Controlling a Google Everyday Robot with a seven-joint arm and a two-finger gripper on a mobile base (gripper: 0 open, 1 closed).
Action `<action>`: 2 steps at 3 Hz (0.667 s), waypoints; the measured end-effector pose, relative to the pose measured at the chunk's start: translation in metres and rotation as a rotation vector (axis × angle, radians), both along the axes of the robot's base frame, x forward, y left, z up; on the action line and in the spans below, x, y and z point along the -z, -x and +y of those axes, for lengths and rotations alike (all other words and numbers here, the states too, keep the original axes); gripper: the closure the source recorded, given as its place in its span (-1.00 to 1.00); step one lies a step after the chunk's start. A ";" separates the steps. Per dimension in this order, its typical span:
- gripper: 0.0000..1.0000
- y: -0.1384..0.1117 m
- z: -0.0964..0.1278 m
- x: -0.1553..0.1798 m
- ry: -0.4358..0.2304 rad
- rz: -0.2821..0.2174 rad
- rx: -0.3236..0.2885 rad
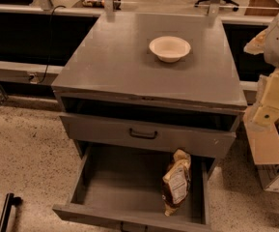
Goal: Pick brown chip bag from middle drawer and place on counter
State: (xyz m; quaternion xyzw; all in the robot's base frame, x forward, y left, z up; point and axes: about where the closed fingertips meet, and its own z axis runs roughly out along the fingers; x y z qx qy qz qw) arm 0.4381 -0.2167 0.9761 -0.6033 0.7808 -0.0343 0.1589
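Observation:
The brown chip bag (176,181) lies in the right part of the middle drawer (119,185), which is pulled open. The bag is dark brown with tan ends and a white label panel facing up. The counter (115,62) is the grey cabinet top above. My gripper (270,104) hangs at the right edge of the view, beside the cabinet's right side, higher than the counter. It is well above and to the right of the bag and touches nothing.
A white bowl (170,48) stands on the counter's back right. The drawer front with the black handle (143,135) sits just above the open drawer. A cardboard box (273,164) stands on the speckled floor at the right. A black object (6,210) is at the bottom left.

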 end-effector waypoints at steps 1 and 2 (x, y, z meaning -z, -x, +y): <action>-1.00 0.000 0.001 0.000 -0.008 -0.012 0.003; -1.00 0.015 0.015 0.030 -0.111 -0.009 0.014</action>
